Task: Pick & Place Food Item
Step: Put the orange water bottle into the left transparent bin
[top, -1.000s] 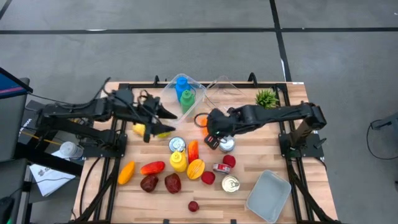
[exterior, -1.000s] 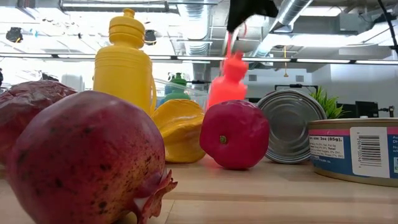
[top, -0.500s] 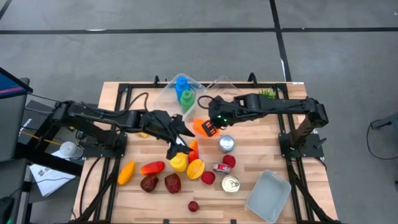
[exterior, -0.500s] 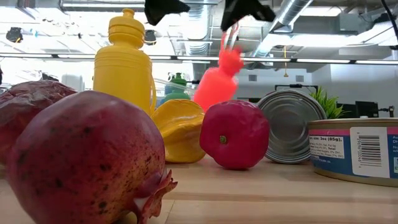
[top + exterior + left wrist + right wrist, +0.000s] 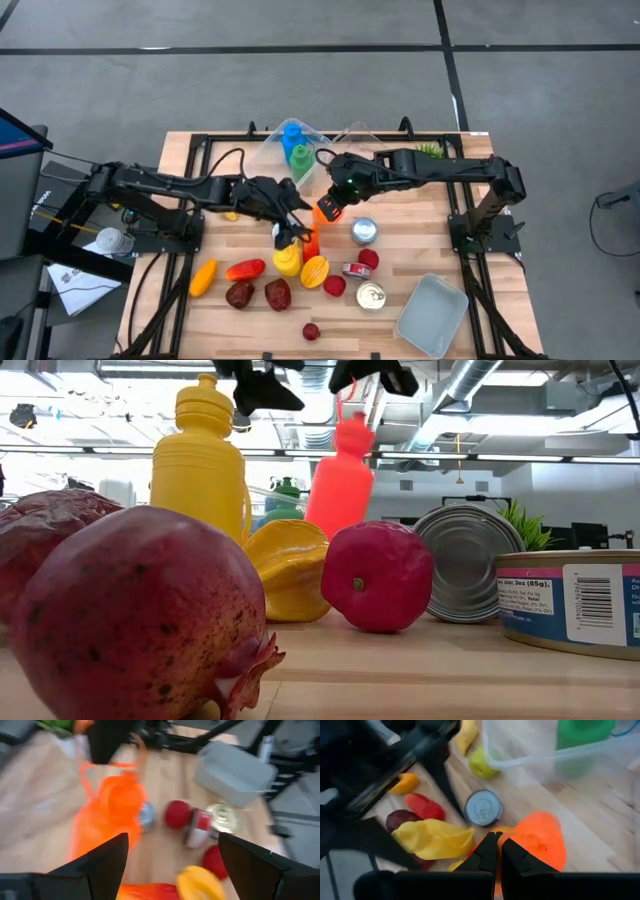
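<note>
Orange bottle (image 5: 326,208): hangs near the middle of the tabletop (image 5: 440,235), lifted by the loop strap at its cap. In the low view it shows upright, behind the red fruit (image 5: 378,576) and beside the yellow bottle (image 5: 199,458). Whether its base is touching the wood I cannot tell.

Right pincer (image 5: 340,190): shut tight, with the bottle's thin strap caught between the closed fingers; its own wrist view shows the orange body just ahead of them.

Left pincer (image 5: 290,218): spread wide and holding nothing, just beside the bottle on its left side. In its wrist view the orange bottle sits ahead and to the left, beyond the left finger.

Clear bin (image 5: 297,150): at the far edge, already holding a blue bottle (image 5: 291,133) and a green bottle (image 5: 301,156).

Other items: tin can (image 5: 364,232) just right of the bottle; starfruit (image 5: 314,270), pomegranates (image 5: 239,294) and more cans nearer the front; grey tray (image 5: 432,316) at the front right corner.

Step in hand: judged as carrying the orange bottle, or a handover between the arms; placing is not yet done.

Next move calls for: either the left pincer closing squarely round the bottle's body before the right lets go of the strap, or the right arm carrying on to a container. The bottle may swing from the strap, so a slow, steady motion seems wise.
</note>
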{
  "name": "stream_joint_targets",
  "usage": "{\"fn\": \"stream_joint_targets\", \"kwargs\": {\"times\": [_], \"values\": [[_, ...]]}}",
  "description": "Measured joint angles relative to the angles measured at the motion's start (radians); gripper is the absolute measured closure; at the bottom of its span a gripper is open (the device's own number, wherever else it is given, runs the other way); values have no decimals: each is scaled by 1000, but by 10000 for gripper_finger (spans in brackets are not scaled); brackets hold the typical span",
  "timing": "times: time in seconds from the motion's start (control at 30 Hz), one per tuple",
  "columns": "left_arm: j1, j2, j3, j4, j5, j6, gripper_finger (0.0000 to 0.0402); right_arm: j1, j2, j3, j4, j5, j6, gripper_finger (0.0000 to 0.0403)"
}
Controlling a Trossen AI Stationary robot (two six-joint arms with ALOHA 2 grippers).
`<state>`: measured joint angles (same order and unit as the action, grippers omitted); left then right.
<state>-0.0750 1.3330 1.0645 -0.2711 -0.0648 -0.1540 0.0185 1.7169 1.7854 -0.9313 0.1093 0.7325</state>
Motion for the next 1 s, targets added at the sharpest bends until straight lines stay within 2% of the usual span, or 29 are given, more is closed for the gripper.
{"fn": "stream_joint_targets", "kwargs": {"times": [0.1,0.43,0.67,1.0], "values": [[0,14,0,8,-59,68,103,5,-12,-1,19,-11,-7,403],[10,126,0,102,-62,130,103,7,-29,-1,58,-34,-11,403],[8,154,0,184,-70,151,103,7,-31,-1,84,-34,-9,403],[8,154,0,243,-192,150,103,-7,-31,-1,165,-76,1,403]]}}
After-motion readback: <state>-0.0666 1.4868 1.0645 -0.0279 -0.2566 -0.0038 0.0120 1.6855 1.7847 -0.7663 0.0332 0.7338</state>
